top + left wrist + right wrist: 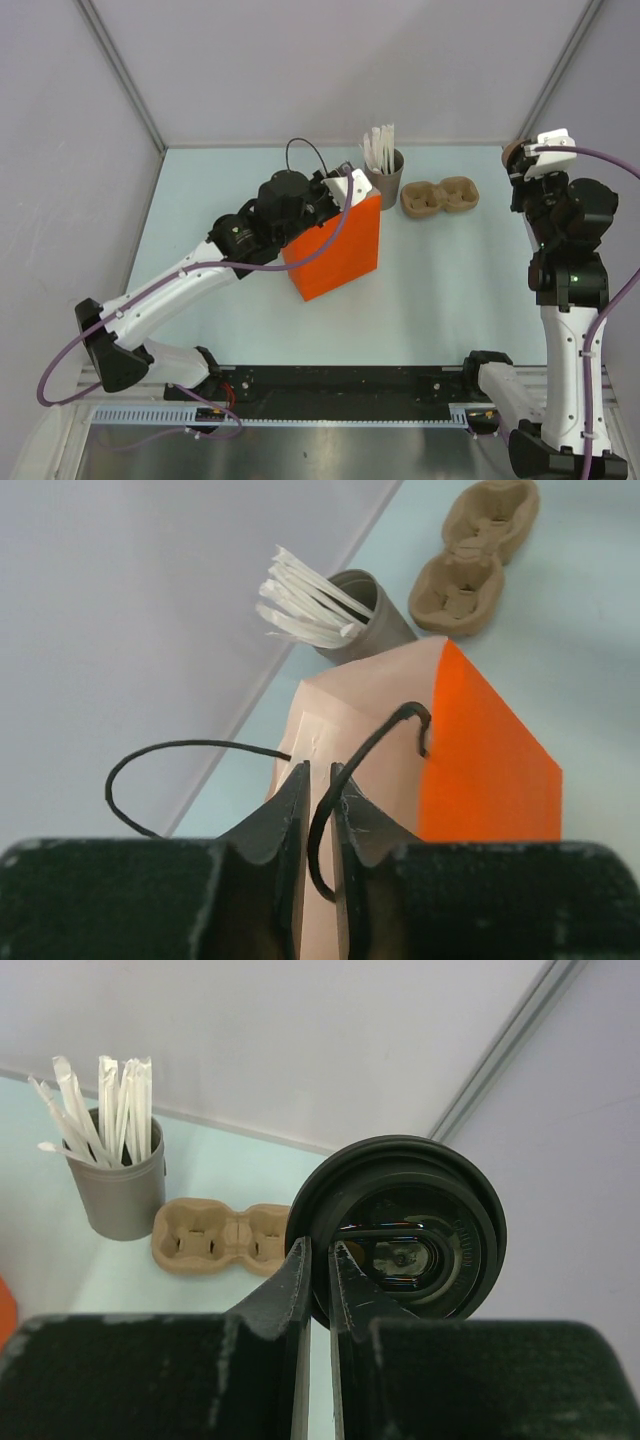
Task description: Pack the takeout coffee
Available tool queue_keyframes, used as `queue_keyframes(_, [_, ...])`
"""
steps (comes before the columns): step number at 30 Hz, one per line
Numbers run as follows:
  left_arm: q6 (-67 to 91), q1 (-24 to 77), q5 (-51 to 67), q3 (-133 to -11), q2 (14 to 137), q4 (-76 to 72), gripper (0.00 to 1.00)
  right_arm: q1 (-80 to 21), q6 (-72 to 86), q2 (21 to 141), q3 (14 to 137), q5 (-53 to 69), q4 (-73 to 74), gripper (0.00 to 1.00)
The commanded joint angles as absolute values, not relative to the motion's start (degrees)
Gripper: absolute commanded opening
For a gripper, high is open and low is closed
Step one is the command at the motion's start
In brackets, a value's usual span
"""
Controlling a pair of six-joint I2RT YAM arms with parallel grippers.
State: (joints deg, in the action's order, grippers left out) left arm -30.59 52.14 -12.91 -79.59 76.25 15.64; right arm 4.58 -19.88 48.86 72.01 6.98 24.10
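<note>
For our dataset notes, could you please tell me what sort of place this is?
Likely a lab bench staged as a café counter: grey walls, an orange bag, wrapped straws, a pulp cup carrier.

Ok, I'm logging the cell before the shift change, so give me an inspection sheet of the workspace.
Surface: pale blue table, no spills seen.
Job's things: orange paper bag upright mid-table; takeout coffee, lidded, at the far right edge; pulp cup carrier behind the bag.
Clutter: cup of wrapped straws behind the bag.
Hands: left hand pinches the bag's black cord handle; right hand clamps the coffee's lid rim.
Cables: purple cable along each arm.
Surroundings: plain grey walls; nothing else seen.
</note>
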Motion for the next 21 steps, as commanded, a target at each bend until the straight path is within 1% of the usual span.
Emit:
queue_keyframes(1, [-26.4,52.1,-6.5,-79.4,74.4,19.5,0.22,3.3,-19.6,48.7,72.8,7.0,24.3,0.00])
queue_keyframes(3, [-25.8,52.0,-5.5,-79.5,74.4,20.0,0.26,2.4,-20.2,49.0,72.8,6.7,25.2,0.00])
queue_keyframes(4, [-25.3,52.1,-4.3,-79.6,74.4,20.6,0.34,1.9,-20.5,49.0,72.8,6.6,25.5,0.00])
queue_keyframes(5, [-25.2,52.0,-3.6,-80.0,74.4,21.1,0.39,0.9,-20.7,49.2,72.7,6.4,26.2,0.00])
queue_keyframes(7, [-24.7,52.1,-2.7,-80.4,74.4,21.5,0.53,0.2,-20.8,49.3,72.7,6.7,26.9,0.00])
queue_keyframes(9, [-24.4,52.0,-2.1,-81.8,74.3,21.8,0.59,-1.8,-20.7,49.5,72.8,7.9,27.6,0.00])
queue_keyframes(10, [-24.3,52.0,-2.1,-82.4,74.3,22.0,0.64,-2.4,-20.5,49.5,72.8,8.4,27.8,0.00])
queue_keyframes(14, [-25.1,51.8,-3.0,-88.3,74.3,22.5,0.75,-4.9,-19.7,50.2,73.4,11.0,29.7,0.00])
queue_keyframes(15, [-25.5,51.5,-3.0,-89.5,74.2,22.8,0.79,-6.3,-19.9,51.2,73.8,11.6,30.5,0.00])
queue_keyframes(17, [-25.8,50.0,-3.1,-93.1,73.8,23.1,0.81,-7.6,-19.9,52.3,75.1,12.1,32.5,0.00])
queue_keyframes(20, [-25.8,47.3,-2.8,-95.8,73.0,23.0,0.85,-9.4,-19.3,53.5,76.2,15.0,33.7,0.00])
queue_keyframes(21, [-25.9,46.5,-2.8,-96.0,72.8,22.6,0.88,-9.8,-19.1,53.9,76.5,15.8,33.9,0.00])
